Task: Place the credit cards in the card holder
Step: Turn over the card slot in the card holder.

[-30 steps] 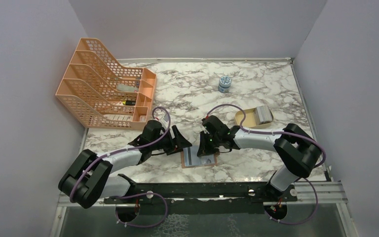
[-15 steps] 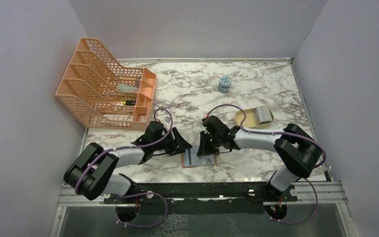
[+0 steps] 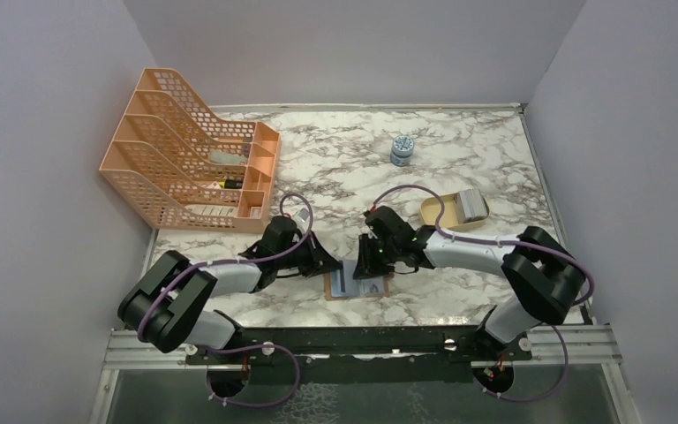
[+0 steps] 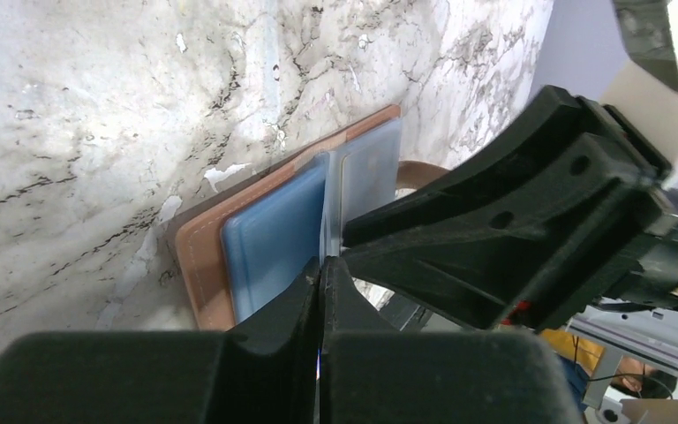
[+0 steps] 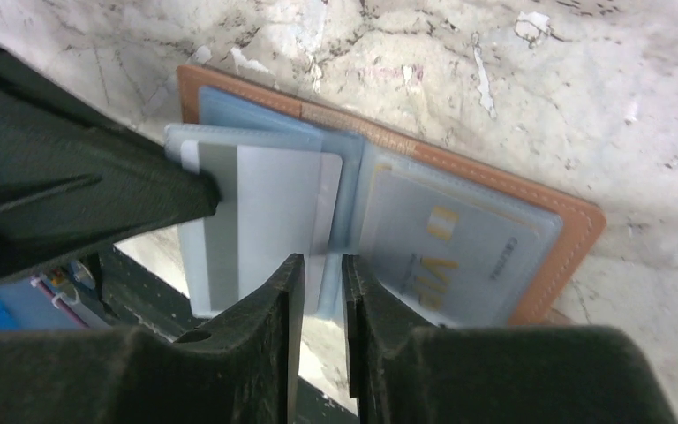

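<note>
Bright, even overhead light, with soft shadows on the tabletop. The left claw and right claw loom dark and blurred at six o'clock of their wrist views. Overexposed white at one o'clock, left wrist.

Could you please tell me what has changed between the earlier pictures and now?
The left fingers, spread wide earlier, edged right and closed on the edge of a clear plastic page of the open card holder. The right fingers hardly moved. Holder, orange rack, tray and jar stayed put.
</note>
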Action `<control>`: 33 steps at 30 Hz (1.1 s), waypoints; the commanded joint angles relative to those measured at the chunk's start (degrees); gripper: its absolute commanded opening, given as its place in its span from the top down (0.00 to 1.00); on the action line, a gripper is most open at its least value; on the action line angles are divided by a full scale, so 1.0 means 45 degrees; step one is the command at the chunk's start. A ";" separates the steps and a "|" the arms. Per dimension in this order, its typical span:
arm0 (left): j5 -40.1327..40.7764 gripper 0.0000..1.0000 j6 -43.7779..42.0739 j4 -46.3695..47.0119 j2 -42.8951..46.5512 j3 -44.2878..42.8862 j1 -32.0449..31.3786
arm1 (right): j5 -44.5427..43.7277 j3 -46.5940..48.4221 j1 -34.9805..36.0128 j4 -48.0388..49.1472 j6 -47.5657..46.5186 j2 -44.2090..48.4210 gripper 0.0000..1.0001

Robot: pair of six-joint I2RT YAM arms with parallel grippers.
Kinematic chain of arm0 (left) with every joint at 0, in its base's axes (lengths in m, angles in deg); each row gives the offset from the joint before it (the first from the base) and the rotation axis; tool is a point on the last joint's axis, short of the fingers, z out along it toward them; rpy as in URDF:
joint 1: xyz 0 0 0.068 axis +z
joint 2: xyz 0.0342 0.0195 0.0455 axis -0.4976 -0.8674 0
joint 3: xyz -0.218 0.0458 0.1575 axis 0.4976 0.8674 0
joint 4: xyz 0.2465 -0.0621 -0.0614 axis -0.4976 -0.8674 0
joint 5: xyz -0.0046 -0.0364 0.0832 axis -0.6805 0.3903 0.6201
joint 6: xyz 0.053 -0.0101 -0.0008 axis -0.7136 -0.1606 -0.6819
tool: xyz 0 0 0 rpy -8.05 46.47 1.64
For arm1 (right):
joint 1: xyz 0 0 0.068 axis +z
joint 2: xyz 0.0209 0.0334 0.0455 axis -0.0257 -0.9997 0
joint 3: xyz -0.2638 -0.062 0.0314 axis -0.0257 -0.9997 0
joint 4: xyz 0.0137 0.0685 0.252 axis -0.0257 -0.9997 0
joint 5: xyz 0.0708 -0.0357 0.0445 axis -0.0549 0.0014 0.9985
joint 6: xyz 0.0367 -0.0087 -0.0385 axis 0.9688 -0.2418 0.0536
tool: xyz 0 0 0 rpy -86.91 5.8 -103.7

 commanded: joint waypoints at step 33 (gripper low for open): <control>0.1140 0.57 -0.1454 -0.3059 -0.1525 -0.4662 -0.2712 | -0.4400 0.0523 0.0095 -0.4559 -0.0711 0.7444 0.67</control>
